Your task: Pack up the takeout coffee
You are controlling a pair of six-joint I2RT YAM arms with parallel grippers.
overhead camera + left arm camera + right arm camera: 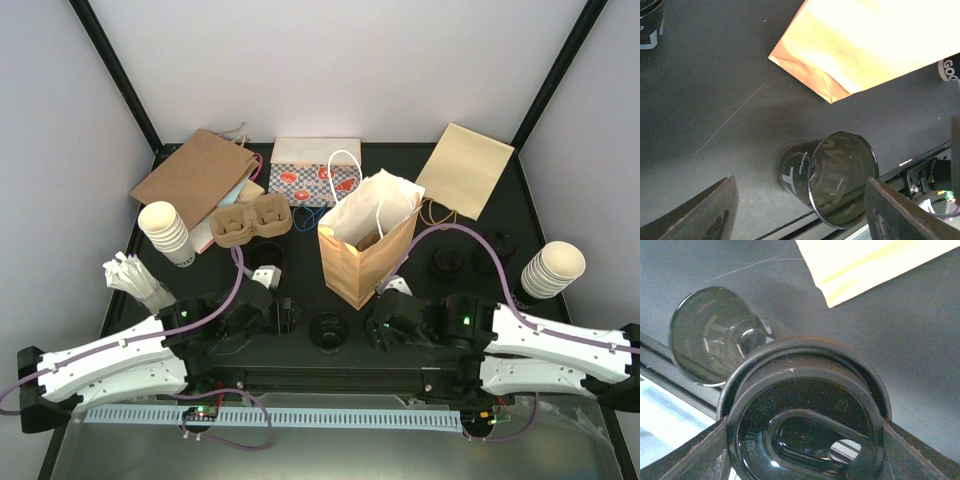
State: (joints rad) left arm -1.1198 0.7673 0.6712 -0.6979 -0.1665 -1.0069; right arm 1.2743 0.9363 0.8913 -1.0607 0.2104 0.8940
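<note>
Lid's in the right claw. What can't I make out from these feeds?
- Inside of the open brown paper bag: top view, the bag's walls partly hide it.
- Another small black round cup: left wrist view, cut off by the top-left corner.
- Front small black round cup: right wrist view, partly hidden behind the round black plastic lid.
- That lid's lower rim: right wrist view, cut by the bottom edge.

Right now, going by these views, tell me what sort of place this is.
Likely a robot test bench staged as a café takeout counter: a black table walled by plain white panels, with an open paper bag, stacked white paper cups and a cardboard cup tray.
</note>
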